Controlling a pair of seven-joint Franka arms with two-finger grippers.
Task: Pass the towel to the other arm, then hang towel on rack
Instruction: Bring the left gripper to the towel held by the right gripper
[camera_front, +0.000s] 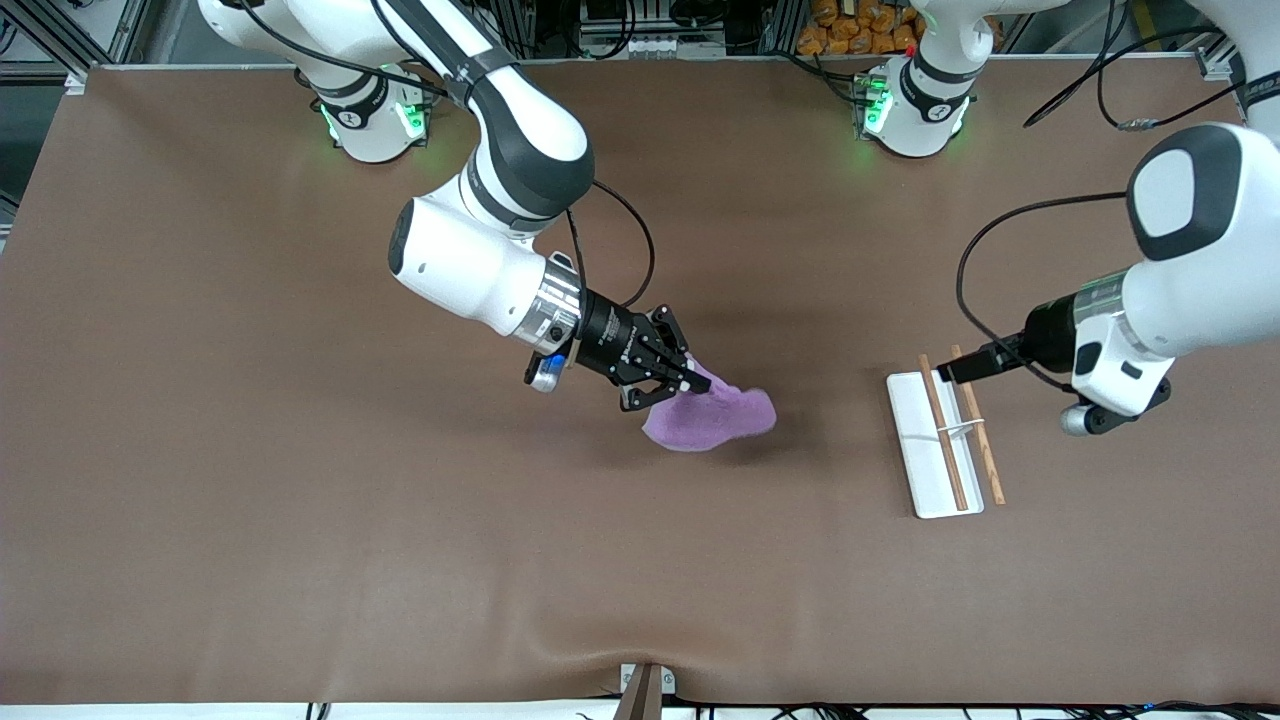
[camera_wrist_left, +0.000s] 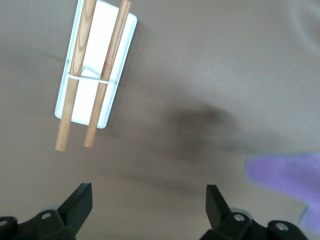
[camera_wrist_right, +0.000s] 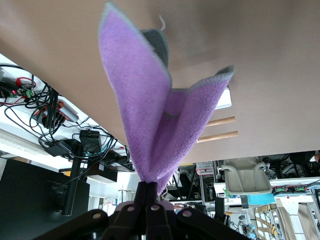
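My right gripper (camera_front: 688, 386) pinches the purple towel (camera_front: 712, 415) mid-table, its clamped corner hidden between the fingers; my left gripper (camera_wrist_left: 149, 200) hangs wide open and empty over the rack (camera_front: 938, 440).

Brown table (camera_front: 300, 520) with white rack (camera_front: 935, 445).

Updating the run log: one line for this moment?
right gripper: shut on towel, lifted | left gripper: open, over rack | handover: not yet

The purple towel (camera_front: 712, 415), grey-backed, hangs folded above the desk. The white rack (camera_front: 935, 443) with two wooden rods stands upright toward the left arm's end.
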